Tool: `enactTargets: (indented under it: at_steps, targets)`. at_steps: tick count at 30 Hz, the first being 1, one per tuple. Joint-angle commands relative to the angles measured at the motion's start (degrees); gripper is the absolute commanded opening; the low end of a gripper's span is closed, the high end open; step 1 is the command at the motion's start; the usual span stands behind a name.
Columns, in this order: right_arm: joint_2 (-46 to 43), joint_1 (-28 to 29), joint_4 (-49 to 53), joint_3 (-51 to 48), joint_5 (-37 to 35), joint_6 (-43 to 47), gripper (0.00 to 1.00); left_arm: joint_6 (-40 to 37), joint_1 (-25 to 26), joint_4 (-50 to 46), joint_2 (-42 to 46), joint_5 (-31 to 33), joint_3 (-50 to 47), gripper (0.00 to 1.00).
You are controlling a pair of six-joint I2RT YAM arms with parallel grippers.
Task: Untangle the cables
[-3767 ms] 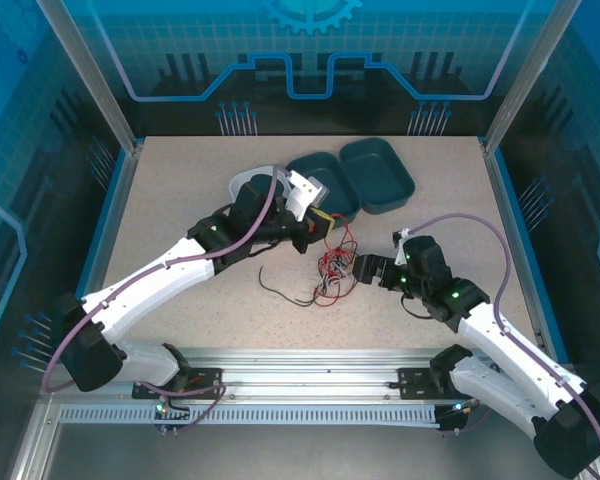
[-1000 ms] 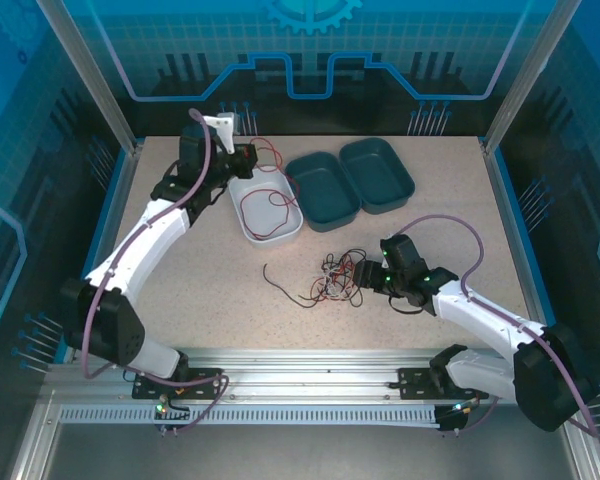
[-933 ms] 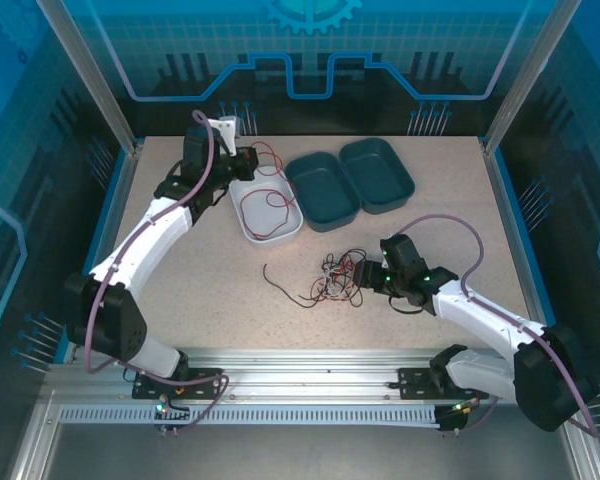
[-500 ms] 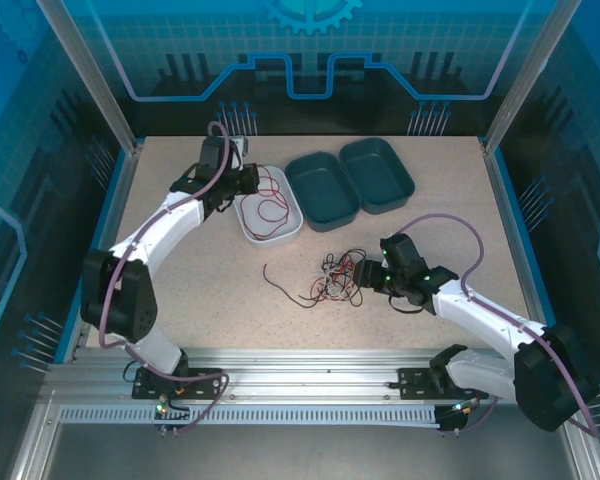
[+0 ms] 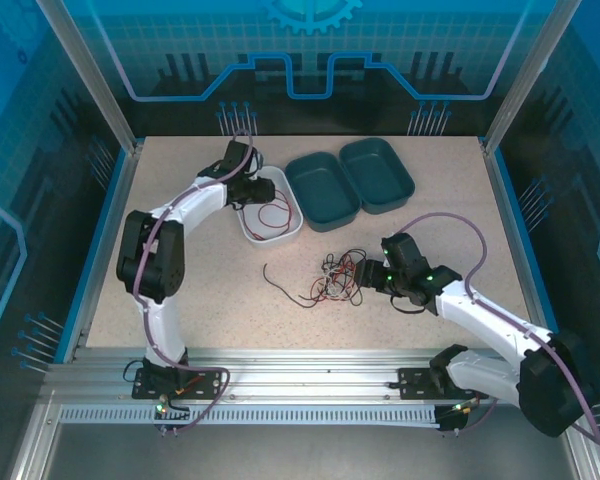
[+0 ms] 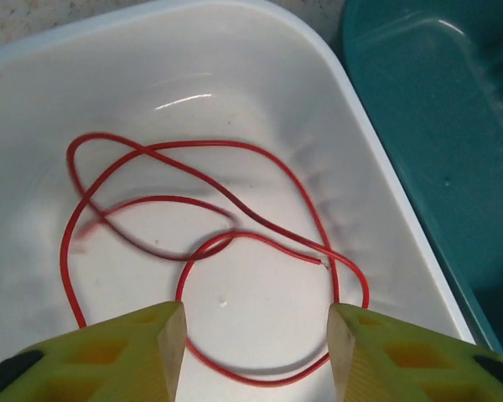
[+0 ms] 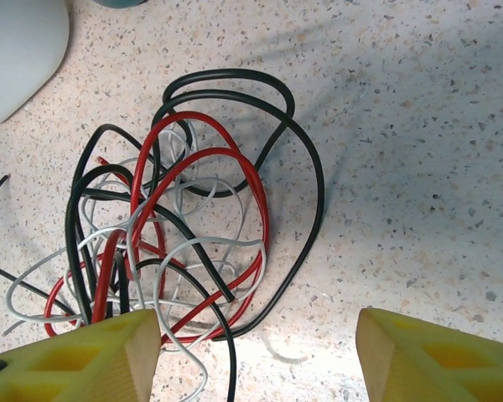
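Note:
One red cable (image 6: pixel 210 144) lies loose in loops on the floor of the white tray (image 6: pixel 235 75). My left gripper (image 6: pixel 256 352) hovers just over it, open, its yellow fingers either side of a loop and holding nothing. From the top, that gripper (image 5: pixel 252 190) sits at the white tray's (image 5: pixel 285 232) left rim. The other cables, red, black and whitish-grey, form a tangle (image 5: pixel 335 278) mid-table. My right gripper (image 5: pixel 366 277) stands open at the tangle's right edge. Close up, the tangle (image 7: pixel 176 243) lies ahead of the right gripper (image 7: pixel 256 352), nothing between its fingers.
Two dark teal trays (image 5: pixel 322 188) (image 5: pixel 377 172) stand side by side right of the white tray at the back. A black cable end (image 5: pixel 280 285) trails left from the tangle. Blue walls and metal posts ring the table.
My left arm swung left and down over the white tray, and its gripper opened, dropping the red cable into the tray. The right arm has barely moved.

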State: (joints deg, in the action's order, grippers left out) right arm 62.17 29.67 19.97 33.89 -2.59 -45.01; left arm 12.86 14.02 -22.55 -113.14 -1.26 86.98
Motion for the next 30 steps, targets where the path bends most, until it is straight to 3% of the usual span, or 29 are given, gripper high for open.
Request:
enactTargets:
  at_steps: [1,10,16,21,24,30]
  targets:
    - [-1.35,0.85,2.89,2.34,-1.01,-0.06,0.63,-2.16,-0.49,-4.38,-1.56,-0.25,3.52,0.55]
    - [-2.91,1.57,8.46,5.99,-2.49,0.71,0.63,-1.31,-0.49,-3.15,5.32,-3.25,1.03,0.76]
    - [-4.58,1.78,11.93,8.88,-4.51,1.53,0.61,2.06,-0.09,2.11,16.50,-8.86,-7.16,0.99]
    - [-3.69,2.09,12.77,11.20,-3.78,1.16,0.54,4.43,2.78,9.32,26.92,-10.42,-18.66,0.99]
    - [-0.94,3.63,14.51,13.95,-2.85,2.06,0.56,5.52,5.50,13.31,32.40,-9.01,-25.41,0.99]
    - [6.73,7.70,20.24,21.12,-5.83,2.26,0.44,13.87,6.44,26.76,41.97,-11.33,-40.03,0.99]
